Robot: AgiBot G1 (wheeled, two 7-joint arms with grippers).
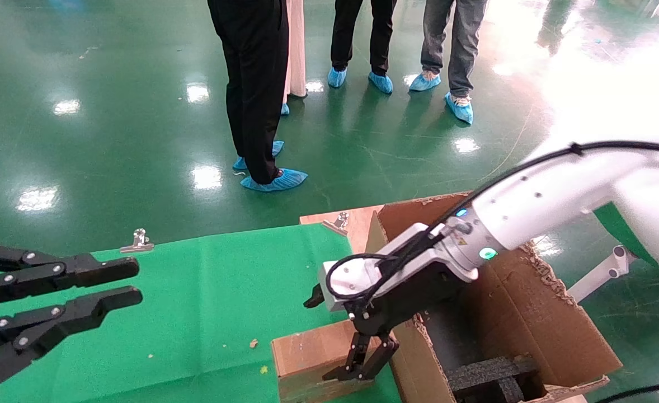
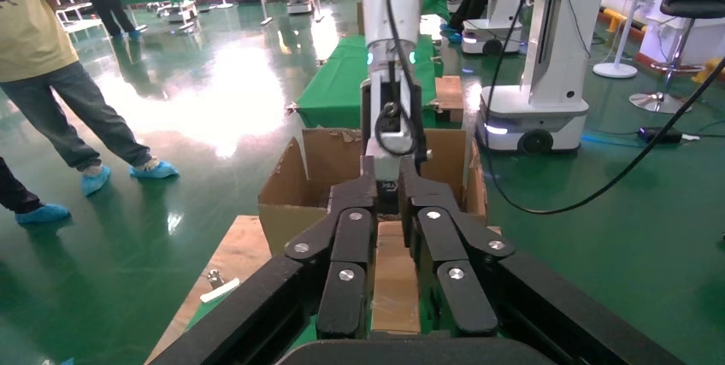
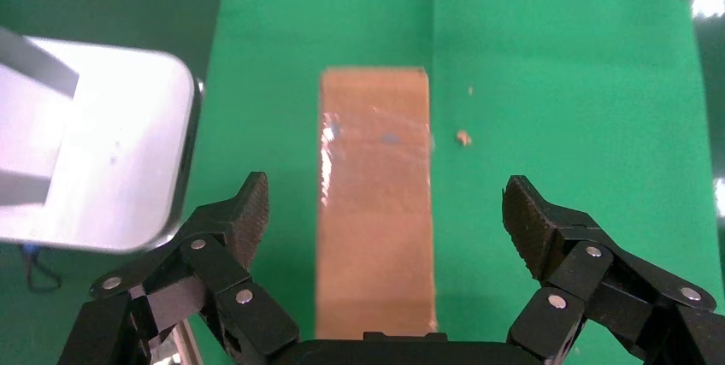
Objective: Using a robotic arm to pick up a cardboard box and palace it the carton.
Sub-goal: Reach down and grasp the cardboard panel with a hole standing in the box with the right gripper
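The small brown cardboard box (image 1: 312,358) lies flat on the green cloth at the near edge, right beside the carton (image 1: 531,313). The carton is large and torn-edged and has black foam (image 1: 492,375) inside. The white robotic arm (image 1: 531,207) with its teal ring reaches down over the box. Its right gripper (image 1: 349,376) is open and hangs just above the box's end nearest the carton. In the right wrist view the box (image 3: 376,203) lies lengthwise between the spread fingers (image 3: 248,215) of the right gripper (image 3: 389,211), untouched. My left gripper (image 1: 131,282) hovers at the far left, empty, its fingers a narrow gap apart.
The green cloth (image 1: 212,291) covers a table whose wooden board (image 1: 357,224) shows at the far corner by the carton. Metal clips (image 1: 138,240) hold the cloth's far edge. Several people in blue shoe covers (image 1: 273,180) stand on the green floor beyond. Small crumbs (image 1: 254,342) lie on the cloth.
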